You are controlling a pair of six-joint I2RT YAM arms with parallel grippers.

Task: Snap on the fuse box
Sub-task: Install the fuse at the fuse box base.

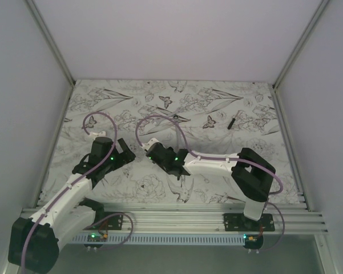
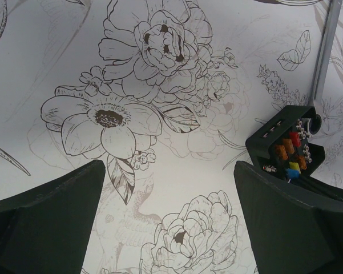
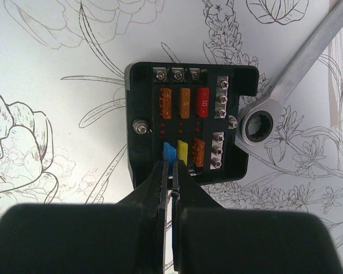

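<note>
Well, the fuse box (image 3: 185,128) may skid
Top: right gripper (image 1: 148,149) low, mid-table; left wrist: left gripper (image 2: 168,171) gaping, box just beside; right wrist: fingers (image 3: 158,185) pinched on blue fuse (image 3: 169,153), unbraced box could slide against wrench (image 3: 274,108)

1. left arm (image 1: 65,197): stretched forward from its base and slanted to the right, wrist held low with green lights lit.
2. left gripper (image 2: 168,171): jaws spread as wide as they go, fingers (image 2: 51,222) at either side of the wrist view, pointing downward.
3. right arm (image 1: 217,162): dark upper link folded over the base, white forearm laid out low to the left.
4. right gripper (image 3: 170,166): jaws pressed together to a thin seam (tips meeting just ahead of the wrist camera), pointing downward.
5. Pairing: the two grippers face each other, near but apart.
</note>
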